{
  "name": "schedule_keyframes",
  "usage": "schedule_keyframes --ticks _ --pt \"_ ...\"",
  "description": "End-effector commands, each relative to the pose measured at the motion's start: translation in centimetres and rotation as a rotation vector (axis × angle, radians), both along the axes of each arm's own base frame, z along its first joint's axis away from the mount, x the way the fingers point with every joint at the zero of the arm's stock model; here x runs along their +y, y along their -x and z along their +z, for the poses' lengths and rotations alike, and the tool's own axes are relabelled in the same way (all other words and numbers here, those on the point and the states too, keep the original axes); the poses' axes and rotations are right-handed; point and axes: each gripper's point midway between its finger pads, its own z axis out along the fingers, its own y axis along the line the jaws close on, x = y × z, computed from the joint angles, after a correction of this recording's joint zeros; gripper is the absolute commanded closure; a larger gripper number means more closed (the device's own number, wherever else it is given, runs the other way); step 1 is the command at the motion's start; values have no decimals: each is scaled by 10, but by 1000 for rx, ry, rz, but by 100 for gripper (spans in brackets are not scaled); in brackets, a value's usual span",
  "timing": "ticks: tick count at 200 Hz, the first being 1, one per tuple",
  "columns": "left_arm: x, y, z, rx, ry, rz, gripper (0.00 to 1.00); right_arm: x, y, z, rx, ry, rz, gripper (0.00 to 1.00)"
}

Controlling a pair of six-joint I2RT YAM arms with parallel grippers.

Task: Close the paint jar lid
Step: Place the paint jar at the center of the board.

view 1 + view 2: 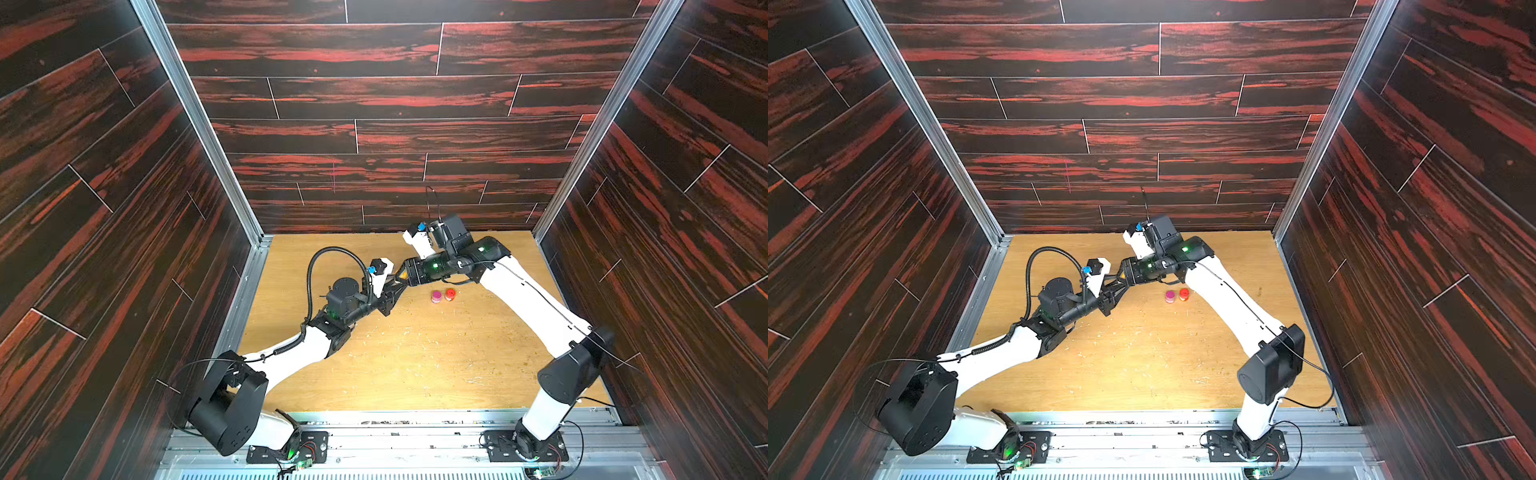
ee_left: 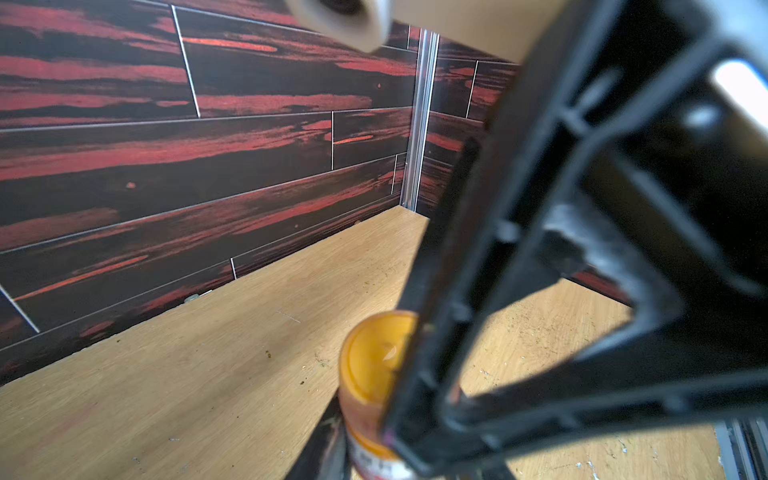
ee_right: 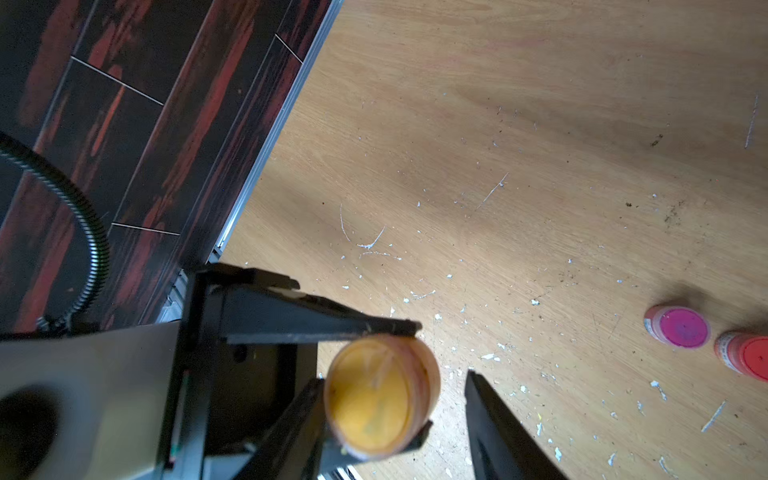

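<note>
Looking at a small yellow paint jar (image 3: 426, 382) clamped sideways in the left gripper (image 1: 398, 284), pinched across the body between both black fingers. Looks held up off the bench (image 1: 415, 365), roughly mid-bench toward the back wall, going by both top views. Can see the yellow lid (image 3: 368, 399) sitting on the jar mouth, facing straight into the right wrist camera. Can't tell whether fully seated or just resting there.

Found the right gripper (image 3: 395, 378) nose to nose with the left, parted around the lid end: one finger (image 3: 490, 415) clearly off the rim with bare bench showing in the gap, the other tucked in by the opposite rim, touching or not impossible to call. So open, gripping nothing.

From the left wrist view, same jar with the lid half hidden behind the right gripper's black frame, bit of printed label (image 2: 374, 461) showing on the body.

Also spotted two more little jars standing upright on the bench to the right of the grippers, just beside each other: pink-lidded jar (image 1: 436, 296) and red-lidded jar (image 1: 450, 294), both capped, well clear of either gripper. Loads of pale flecks and scratches across the bench top. Dark red wood-look panels (image 1: 374, 95) on all three walls.
</note>
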Motion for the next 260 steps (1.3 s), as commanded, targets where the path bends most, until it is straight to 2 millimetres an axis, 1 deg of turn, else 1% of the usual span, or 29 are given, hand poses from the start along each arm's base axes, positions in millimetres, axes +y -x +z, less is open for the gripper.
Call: schedule_keyframes --ticks 1,13,36,98,113,123,148,156,162,180,201,222,226,228,230,246,260 --pt "0 4 14 -55 18 -2 79 3 6 -9 43 36 24 43" --pt "0 4 13 -55 17 -3 79 5 7 -11 51 42 30 43" --pt "0 3 11 -57 9 5 79 7 9 -15 65 72 49 48" --pt "2 -1 9 -63 6 28 79 9 18 -21 104 117 78 67" --pt "2 -2 8 -58 11 33 77 6 18 -21 102 133 71 70" --pt "2 -1 8 -55 16 32 72 4 17 -22 100 147 63 71" --pt "6 -1 13 -33 52 51 47 -9 10 -24 83 186 17 73" --pt "8 -1 12 -22 56 59 35 -13 8 -25 81 194 2 73" --pt "10 1 13 -18 58 64 30 -17 6 -26 81 197 -8 74" --pt "17 3 14 -9 72 91 18 -26 2 -27 76 196 -38 74" --pt "25 6 14 -1 94 115 13 -37 -3 -30 72 201 -73 75" --pt "34 13 17 6 112 137 7 -46 -6 -32 68 205 -105 75" --pt "36 14 17 8 115 141 5 -48 -7 -33 67 204 -110 75" --pt "37 15 18 6 115 143 2 -49 -7 -33 67 205 -111 75" --pt "38 16 18 6 114 145 0 -51 -7 -34 68 204 -115 75" --pt "46 21 18 18 96 168 0 -62 -10 -37 74 199 -144 75" --pt "54 25 17 27 81 193 0 -80 -16 -40 68 212 -190 75"
